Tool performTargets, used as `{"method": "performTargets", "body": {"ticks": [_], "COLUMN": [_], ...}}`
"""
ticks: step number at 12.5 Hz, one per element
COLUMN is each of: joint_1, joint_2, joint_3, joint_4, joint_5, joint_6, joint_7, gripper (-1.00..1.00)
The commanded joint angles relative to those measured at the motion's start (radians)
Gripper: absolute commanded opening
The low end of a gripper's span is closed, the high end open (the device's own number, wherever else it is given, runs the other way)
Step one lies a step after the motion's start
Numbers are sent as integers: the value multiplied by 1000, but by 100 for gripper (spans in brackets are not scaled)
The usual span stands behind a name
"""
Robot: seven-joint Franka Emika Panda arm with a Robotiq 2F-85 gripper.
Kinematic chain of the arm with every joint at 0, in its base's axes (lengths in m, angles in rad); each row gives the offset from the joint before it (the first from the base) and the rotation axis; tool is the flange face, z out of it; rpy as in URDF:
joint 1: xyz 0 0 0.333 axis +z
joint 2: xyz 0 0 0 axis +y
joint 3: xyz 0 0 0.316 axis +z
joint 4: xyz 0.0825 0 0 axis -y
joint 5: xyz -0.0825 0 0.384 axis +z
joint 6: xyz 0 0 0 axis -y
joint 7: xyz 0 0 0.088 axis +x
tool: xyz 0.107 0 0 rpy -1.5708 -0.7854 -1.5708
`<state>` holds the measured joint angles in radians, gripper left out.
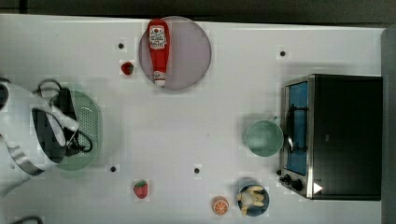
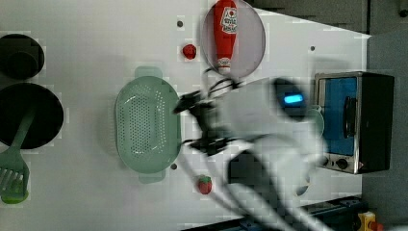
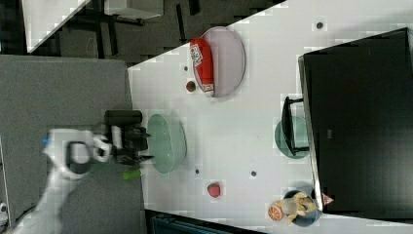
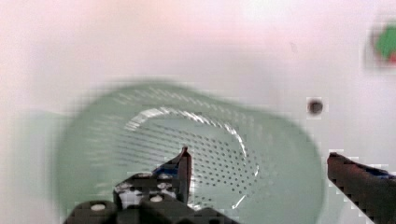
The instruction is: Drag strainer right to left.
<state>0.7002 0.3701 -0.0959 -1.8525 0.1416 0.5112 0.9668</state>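
Note:
The strainer (image 1: 91, 122), a pale mint-green oval colander with a dotted middle, lies flat near the top view's left edge, partly under my arm. In the left view the strainer (image 2: 144, 122) shows whole, with a tab handle at each end. My gripper (image 2: 188, 124) is open above the strainer's rim on the left view's right. In the wrist view one finger (image 4: 184, 169) hangs over the holed basin of the strainer (image 4: 140, 135). The other finger (image 4: 357, 176) sits beyond the rim. Nothing is held between them. The gripper (image 3: 145, 142) is well above the strainer (image 3: 170, 141).
A greyish-purple plate (image 1: 191, 51) carries a ketchup bottle (image 1: 158, 46). Toy strawberries (image 1: 127, 68) (image 1: 140, 188) lie nearby. A round mint bowl (image 1: 264, 137) stands beside the toaster oven (image 1: 343, 135). An orange (image 1: 220, 205) lies in front. Black pans (image 2: 29, 115) and a green spatula (image 2: 13, 168) flank the strainer.

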Motion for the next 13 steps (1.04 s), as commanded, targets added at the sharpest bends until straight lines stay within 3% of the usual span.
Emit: {"method": "performTargets", "body": {"ticks": [1, 3, 7, 13], "joint_1": [-81, -101, -132, -144], "joint_2": [-279, -391, -530, -604], "joint_3": [-144, -248, -426, -545], "joint_4": [41, 42, 42, 37], "joint_5": [11, -39, -246, -256], "joint_6": [-165, -267, -402, -437], "joint_7": [-309, -489, -808, -842], "gripper": [100, 100, 100, 100]}}
